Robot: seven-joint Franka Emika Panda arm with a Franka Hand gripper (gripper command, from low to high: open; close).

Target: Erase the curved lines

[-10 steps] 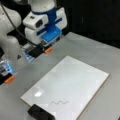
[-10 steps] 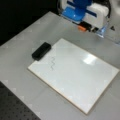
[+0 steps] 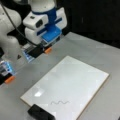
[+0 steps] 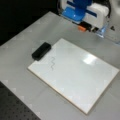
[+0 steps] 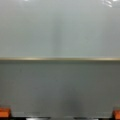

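- Hovering above the grey tabletop [image 3: 100, 57] beyond the board's far edge, the white-and-blue end effector [image 3: 41, 51] holds nothing; its 2 orange-tipped fingers [image 5: 4, 112] sit at opposite bottom corners of the wrist view, spread wide.
- Its body is smooth, glossy plastic, blocky with rounded corners, as both front views show [image 4: 85, 26].
- Below it the wrist view shows matte grey tabletop, then a thin tan edge and the pale surface of the white board [image 5: 60, 30].
- In both front views the white board [image 3: 75, 82] is a flat, glossy rectangle with a thin wood-coloured rim.
- On it, the curve lines [image 3: 59, 102] are 1 thin dark squiggle [image 4: 52, 63] of about 3 humps, unerased, near one of the board's short edges.
- Just beside them, a black rectangular eraser block [image 4: 41, 50] lies at the middle of that short edge, well apart from the end effector.
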